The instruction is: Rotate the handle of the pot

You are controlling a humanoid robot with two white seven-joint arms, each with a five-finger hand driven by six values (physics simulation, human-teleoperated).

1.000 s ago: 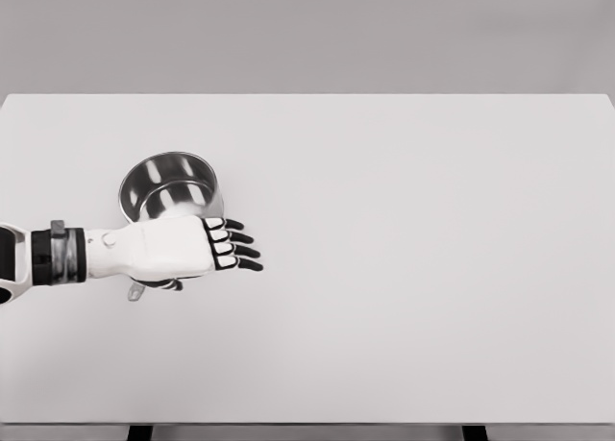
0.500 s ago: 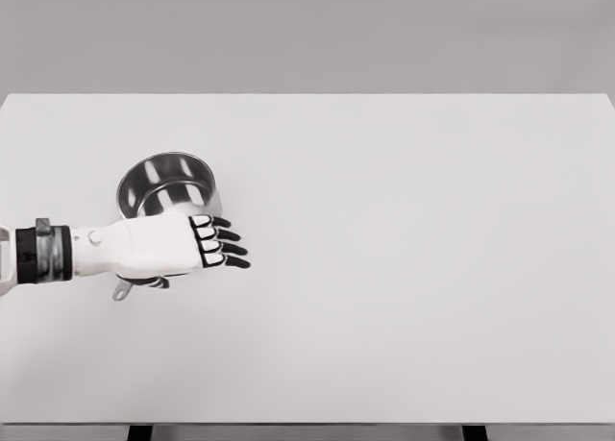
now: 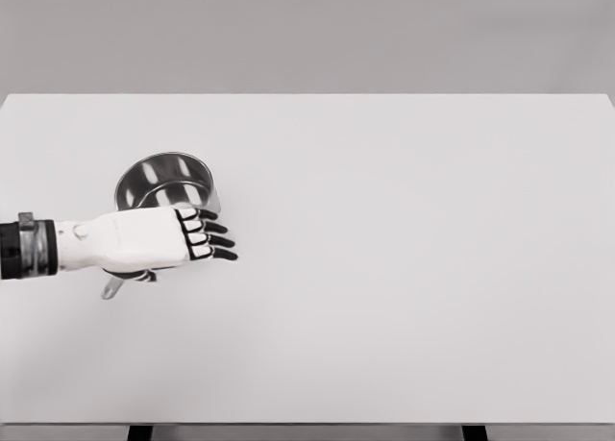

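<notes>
Steel pot [image 3: 165,181] on the left part of the worktop [image 3: 404,268], upright, open mouth toward the camera. Inside: bare shiny metal with light reflections, nothing in it. Pot handle [image 3: 111,287] sticks out toward the near-left; only its tip shows below the palm.

Left robot hand [image 3: 154,239] lies across the pot's near side, over the handle, back of the hand up, arm entering from the left edge. Fingers [image 3: 213,241] stretched out toward the right, loosely spread; whether anything below grips the handle cannot be told.

Worktop plain white, dark legs at the near edge. Grey wall [image 3: 307,33] behind.
</notes>
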